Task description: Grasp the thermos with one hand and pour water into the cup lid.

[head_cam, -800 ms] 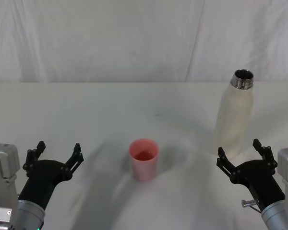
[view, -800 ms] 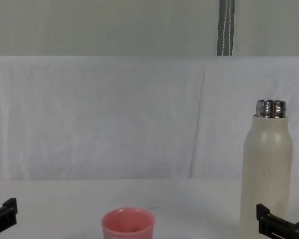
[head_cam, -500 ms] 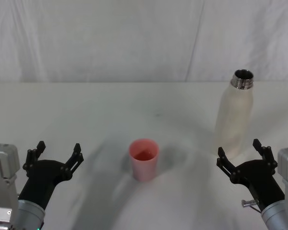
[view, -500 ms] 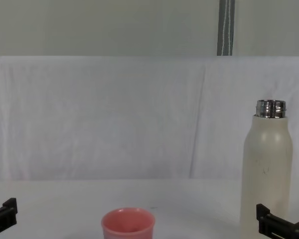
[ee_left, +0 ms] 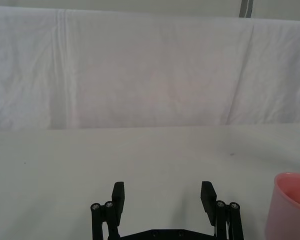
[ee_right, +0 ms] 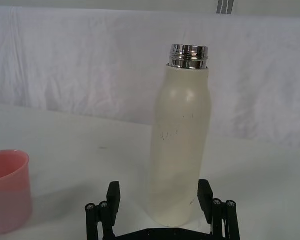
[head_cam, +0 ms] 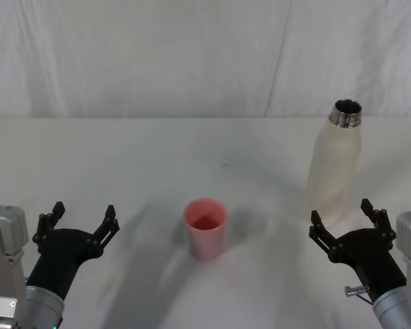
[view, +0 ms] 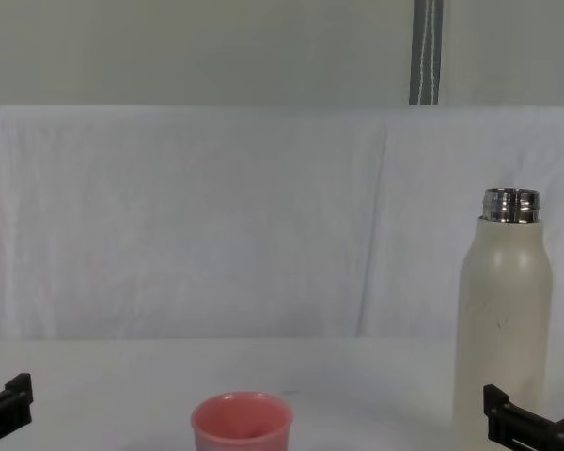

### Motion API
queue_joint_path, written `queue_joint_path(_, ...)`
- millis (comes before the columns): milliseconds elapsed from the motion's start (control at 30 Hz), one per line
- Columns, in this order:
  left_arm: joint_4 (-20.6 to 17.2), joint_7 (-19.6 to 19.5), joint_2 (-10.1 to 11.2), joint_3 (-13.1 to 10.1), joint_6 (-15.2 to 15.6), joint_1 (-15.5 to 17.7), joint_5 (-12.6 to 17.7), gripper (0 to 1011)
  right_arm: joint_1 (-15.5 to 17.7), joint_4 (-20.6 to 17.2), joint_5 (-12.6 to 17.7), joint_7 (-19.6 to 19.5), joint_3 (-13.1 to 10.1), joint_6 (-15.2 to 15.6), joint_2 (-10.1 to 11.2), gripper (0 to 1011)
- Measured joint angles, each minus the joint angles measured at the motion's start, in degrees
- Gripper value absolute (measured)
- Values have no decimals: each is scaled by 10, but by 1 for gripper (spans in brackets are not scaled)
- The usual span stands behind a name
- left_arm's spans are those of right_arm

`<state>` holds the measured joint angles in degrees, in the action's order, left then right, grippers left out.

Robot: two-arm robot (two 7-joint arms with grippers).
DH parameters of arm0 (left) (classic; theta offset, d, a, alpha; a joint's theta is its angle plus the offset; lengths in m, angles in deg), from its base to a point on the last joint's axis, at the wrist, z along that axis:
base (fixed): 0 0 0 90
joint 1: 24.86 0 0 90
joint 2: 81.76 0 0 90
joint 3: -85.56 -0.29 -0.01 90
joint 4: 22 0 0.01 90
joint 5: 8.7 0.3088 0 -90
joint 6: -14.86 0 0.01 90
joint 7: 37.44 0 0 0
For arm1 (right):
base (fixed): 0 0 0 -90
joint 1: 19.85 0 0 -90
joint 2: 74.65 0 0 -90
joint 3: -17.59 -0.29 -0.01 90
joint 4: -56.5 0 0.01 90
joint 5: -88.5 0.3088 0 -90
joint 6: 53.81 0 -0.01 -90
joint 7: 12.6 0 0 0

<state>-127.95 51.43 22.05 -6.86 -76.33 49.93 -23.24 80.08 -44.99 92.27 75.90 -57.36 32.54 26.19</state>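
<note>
The thermos (head_cam: 335,168) stands upright, unlabelled, steel neck up; right gripper (head_cam: 347,219) just before it and left gripper (head_cam: 81,221) gape wide, empty, flanking the cup lid (head_cam: 205,227).

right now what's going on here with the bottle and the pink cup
Nothing is held yet. The thermos stands upright and uncapped on the table, on the robot's right. The right gripper sits open just in front of its base, not touching it. The cup lid stands upright near the middle. The left gripper waits open to the cup lid's left.
</note>
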Motion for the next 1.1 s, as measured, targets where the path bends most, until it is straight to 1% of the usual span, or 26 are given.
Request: queue_joint_path(1100,0,0,0,0,0,0,0,1001,0,0,0,0,0,0,0,1001)
